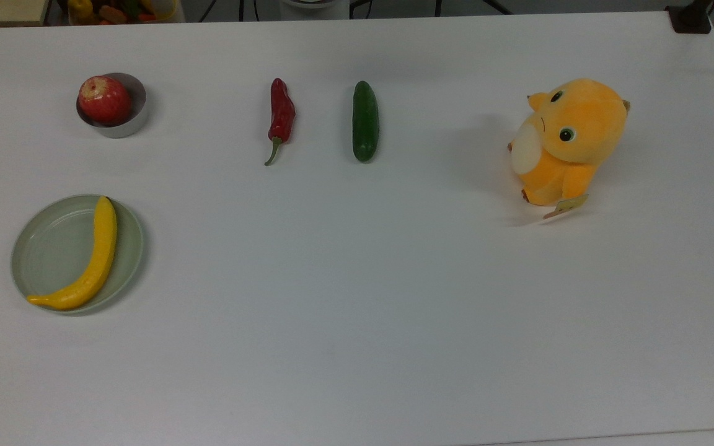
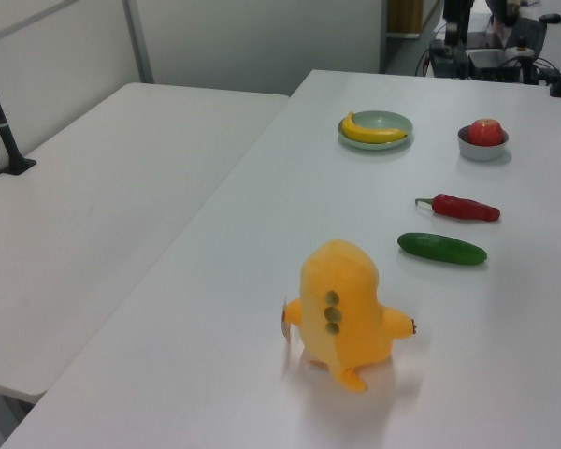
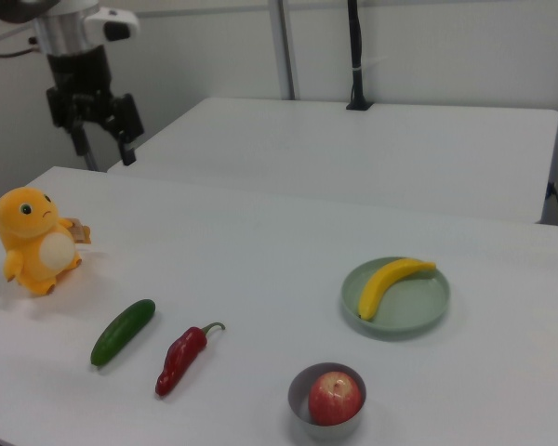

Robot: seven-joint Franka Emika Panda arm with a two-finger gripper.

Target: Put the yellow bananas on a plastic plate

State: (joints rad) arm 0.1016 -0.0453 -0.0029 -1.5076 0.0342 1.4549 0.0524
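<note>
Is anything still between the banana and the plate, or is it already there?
Nothing visible stands between them: the banana already lies on the plate, curving along the plate's right side in the top view. The gripper hangs open in the right view's upper left, holding nothing, apart from both.

top view looks straight down; left and right views face the same table (image 1: 357, 347) from opposite ends
</note>
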